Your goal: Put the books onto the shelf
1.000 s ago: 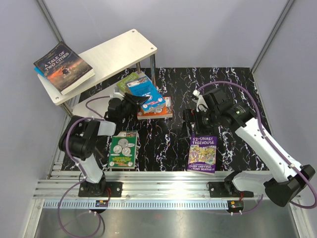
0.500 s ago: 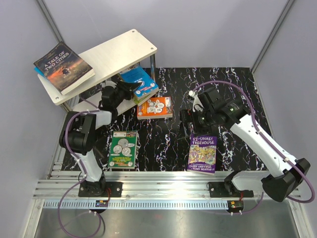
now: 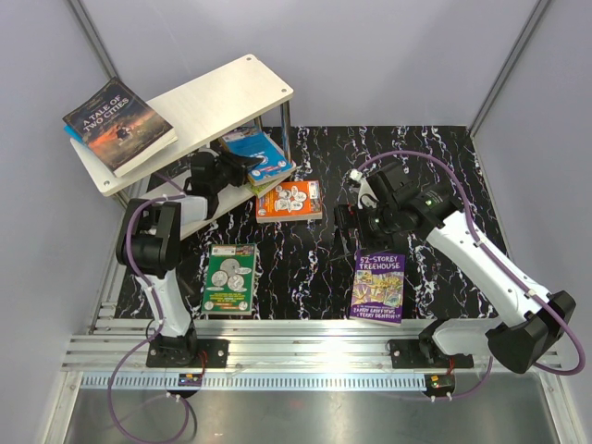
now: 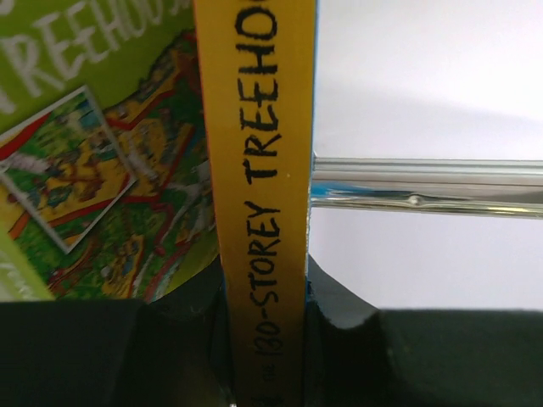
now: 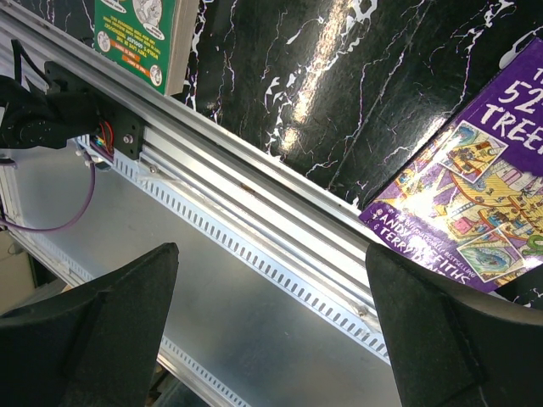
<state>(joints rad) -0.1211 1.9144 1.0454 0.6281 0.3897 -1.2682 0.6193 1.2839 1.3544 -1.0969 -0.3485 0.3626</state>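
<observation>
Clamping the yellow spine of a blue book (image 4: 259,170), the left gripper (image 4: 263,339) has its jaws drawn narrow onto it. The book stands straight out ahead of the fingertips and reaches in under the top board of the shelf (image 3: 222,92). In the wrist view a lime-green book (image 4: 85,170) lies against the held one on the gripper's left and a steel post (image 4: 424,182) crosses on its right. The right gripper (image 5: 271,339) hangs spread wide with nothing between its fingers; the purple book (image 5: 484,203) lies flat on the table (image 3: 305,268) below, off past one finger and apart from it. I make out seven books from above (one only a blue edge under the dark book (image 3: 118,125) on the top board). Three lie flat on the table: the purple one, a green book (image 3: 229,277) and an orange book (image 3: 289,201). There are two arms and one shelf. The table is black with white marbling, an aluminium rail (image 3: 305,338) runs along its near edge, and grey walls stand around it.
</observation>
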